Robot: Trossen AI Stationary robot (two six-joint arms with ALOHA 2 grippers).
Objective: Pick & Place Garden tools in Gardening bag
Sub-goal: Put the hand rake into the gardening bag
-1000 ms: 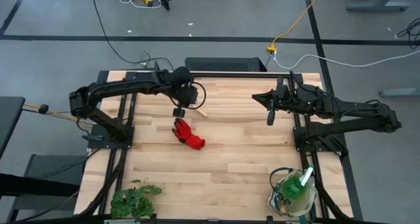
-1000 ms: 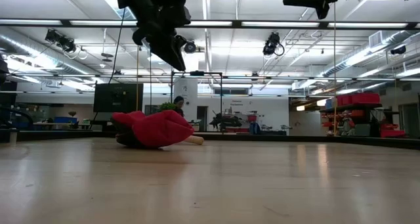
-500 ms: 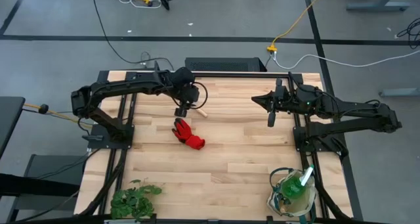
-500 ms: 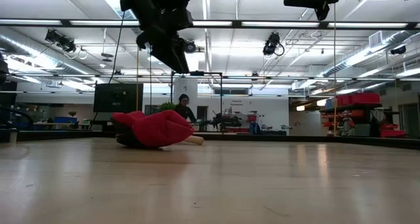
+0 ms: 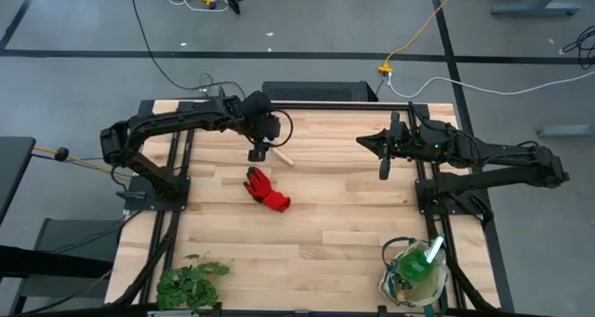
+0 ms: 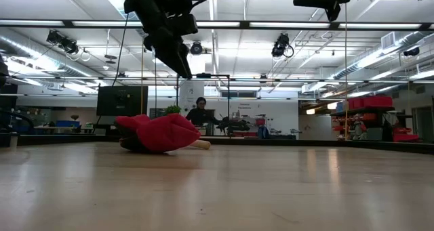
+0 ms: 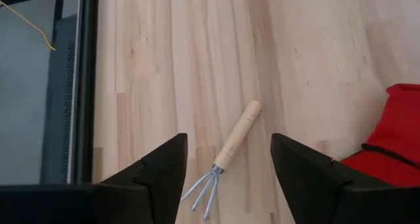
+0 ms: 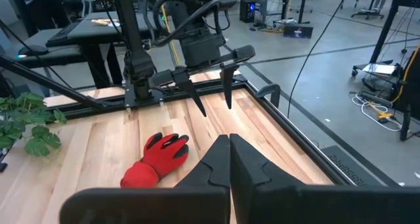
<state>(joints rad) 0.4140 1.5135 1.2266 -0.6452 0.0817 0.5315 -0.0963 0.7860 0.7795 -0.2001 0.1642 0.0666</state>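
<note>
A wooden-handled hand rake (image 7: 226, 155) lies flat on the table near the far edge, its metal tines (image 7: 202, 190) toward my left gripper. My left gripper (image 7: 228, 142) hangs open above the rake (image 5: 284, 159), slanting down, one finger on each side of the handle and clear of it. A red glove (image 5: 267, 190) lies just nearer on the table. The cream gardening bag (image 5: 386, 280) stands at the near right corner with a green spray bottle (image 5: 414, 264) in it. My right gripper (image 5: 382, 165) is shut and held high at the right, holding nothing.
A leafy green plant bunch (image 5: 191, 282) lies at the near left corner. The table's dark far rail (image 7: 75, 86) runs close behind the rake. Bare wood stretches between the glove and the bag. In the low view a person (image 6: 200, 112) sits in the room beyond the table.
My left gripper has opened its fingers and rolled a little while staying above the rake. The rake and the glove have not moved.
</note>
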